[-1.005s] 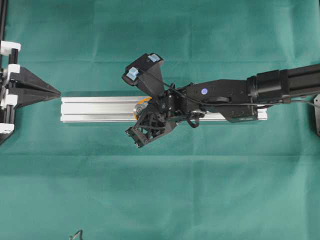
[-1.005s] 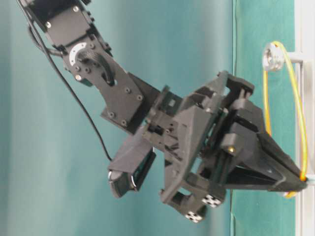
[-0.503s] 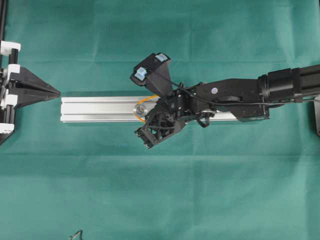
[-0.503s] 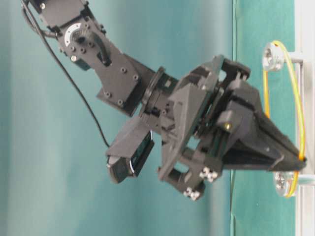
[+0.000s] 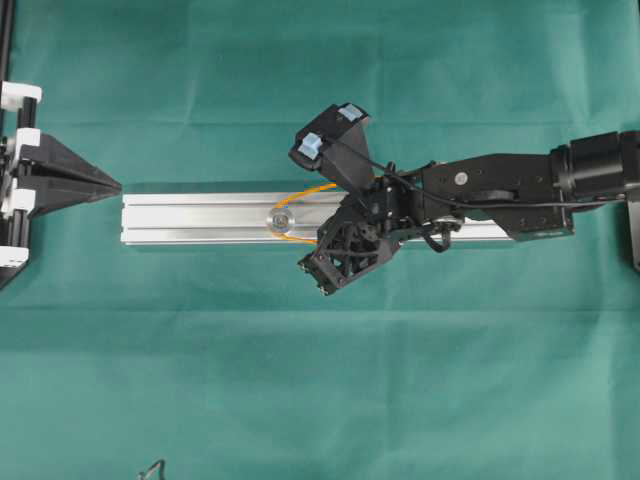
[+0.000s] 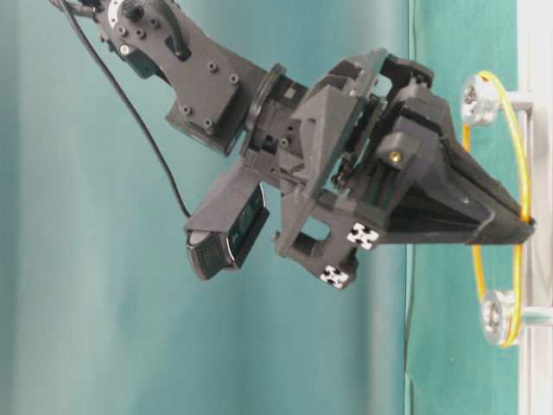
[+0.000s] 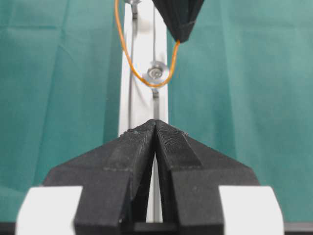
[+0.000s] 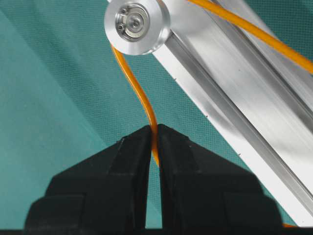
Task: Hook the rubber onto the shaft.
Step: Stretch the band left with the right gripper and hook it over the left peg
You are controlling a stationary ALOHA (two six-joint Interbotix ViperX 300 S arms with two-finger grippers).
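The rubber is a thin orange band stretched along the silver rail. It curves round the silver shaft with its pulley, and in the table-level view it spans from the upper pulley to the lower one. My right gripper is shut on one strand of the rubber, beside the rail and between the two pulleys. My left gripper is shut and holds nothing. It points along the rail from its left end, well short of the shaft.
Green cloth covers the table. The right arm lies over the right part of the rail, with its wrist camera sticking out above. Black frame parts stand at the left edge.
My right gripper, still pinching the rubber, has moved right along the rail away from the left shaft. That shaft now shows uncovered, with the band curving round it.
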